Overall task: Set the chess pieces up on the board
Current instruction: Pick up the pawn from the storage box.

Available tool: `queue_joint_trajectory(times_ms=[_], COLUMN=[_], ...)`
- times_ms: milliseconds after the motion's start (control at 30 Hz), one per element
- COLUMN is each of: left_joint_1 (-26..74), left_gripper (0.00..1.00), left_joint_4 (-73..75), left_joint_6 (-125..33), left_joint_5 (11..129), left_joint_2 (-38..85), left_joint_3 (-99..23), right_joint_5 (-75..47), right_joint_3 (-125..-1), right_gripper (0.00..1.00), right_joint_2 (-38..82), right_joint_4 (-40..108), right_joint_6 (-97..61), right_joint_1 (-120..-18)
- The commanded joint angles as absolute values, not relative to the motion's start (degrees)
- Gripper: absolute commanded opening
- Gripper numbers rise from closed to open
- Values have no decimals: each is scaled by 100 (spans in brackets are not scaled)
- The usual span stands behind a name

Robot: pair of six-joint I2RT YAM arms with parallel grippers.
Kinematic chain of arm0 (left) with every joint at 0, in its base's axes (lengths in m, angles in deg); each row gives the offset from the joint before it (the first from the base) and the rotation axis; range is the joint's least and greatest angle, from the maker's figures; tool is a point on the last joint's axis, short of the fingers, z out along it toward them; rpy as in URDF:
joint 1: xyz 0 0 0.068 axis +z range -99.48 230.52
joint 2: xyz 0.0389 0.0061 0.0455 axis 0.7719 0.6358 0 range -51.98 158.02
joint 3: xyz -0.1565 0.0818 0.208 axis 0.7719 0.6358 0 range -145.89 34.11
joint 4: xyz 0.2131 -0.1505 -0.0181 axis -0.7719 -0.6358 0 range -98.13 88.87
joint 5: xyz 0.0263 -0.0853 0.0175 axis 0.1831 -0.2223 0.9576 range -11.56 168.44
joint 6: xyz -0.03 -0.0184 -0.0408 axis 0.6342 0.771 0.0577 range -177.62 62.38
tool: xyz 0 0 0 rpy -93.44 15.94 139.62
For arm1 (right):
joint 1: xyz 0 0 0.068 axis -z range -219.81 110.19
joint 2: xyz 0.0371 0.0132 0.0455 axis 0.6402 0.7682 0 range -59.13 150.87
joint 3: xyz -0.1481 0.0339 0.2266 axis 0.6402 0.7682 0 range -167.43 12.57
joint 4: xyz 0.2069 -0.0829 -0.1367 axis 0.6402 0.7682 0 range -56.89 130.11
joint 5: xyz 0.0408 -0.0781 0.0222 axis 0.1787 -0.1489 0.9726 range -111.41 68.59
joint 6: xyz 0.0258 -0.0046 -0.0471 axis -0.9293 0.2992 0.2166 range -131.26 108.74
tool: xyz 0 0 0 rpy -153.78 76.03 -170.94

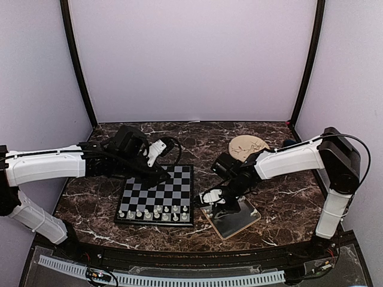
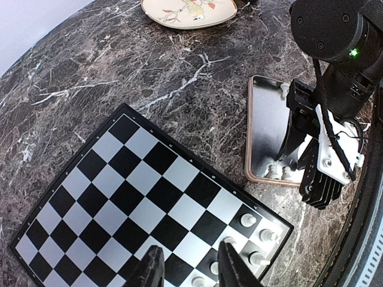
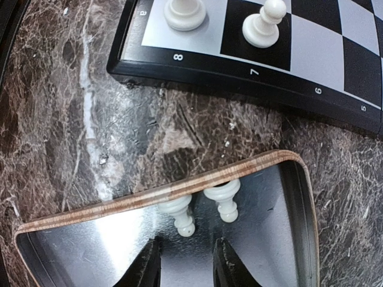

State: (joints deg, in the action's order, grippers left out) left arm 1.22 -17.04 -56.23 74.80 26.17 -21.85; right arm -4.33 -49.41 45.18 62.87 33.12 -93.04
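Seen from above, the board lies on the table, left of centre. The tray sits just beside it at 4 o'clock, not touching. The plate lies farther back, at the board's 2 o'clock. The chess pieces stand in two rows along the board's 6 o'clock edge. Two further pieces sit side by side in the tray, against its rim nearest the board.

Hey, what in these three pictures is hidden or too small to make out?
Top view: tiny white chess pieces on the black-and-grey checkered board, too small to tell types.
Top view: part of the square metal tray, covered by the right arm.
Right wrist view: one board piece, cut off by the top edge.
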Motion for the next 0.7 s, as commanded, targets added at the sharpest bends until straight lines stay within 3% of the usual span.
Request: queue_joint_trajectory(times_ms=[0, 667], left_joint_1=[122, 122], left_gripper=[33, 33], left_joint_4=[-1637, -1573], left_joint_6=[-5586, -5582], left_joint_5=[7552, 7624], left_joint_2=[2413, 2277], left_joint_3=[-2100, -1964], right_joint_5=[-434, -572], right_joint_3=[-4853, -4935], right_gripper=[31, 24], right_joint_2=[4353, 4792], right_joint_4=[6362, 6118], right_joint_6=[3174, 3198], right_joint_1=[-9368, -9696])
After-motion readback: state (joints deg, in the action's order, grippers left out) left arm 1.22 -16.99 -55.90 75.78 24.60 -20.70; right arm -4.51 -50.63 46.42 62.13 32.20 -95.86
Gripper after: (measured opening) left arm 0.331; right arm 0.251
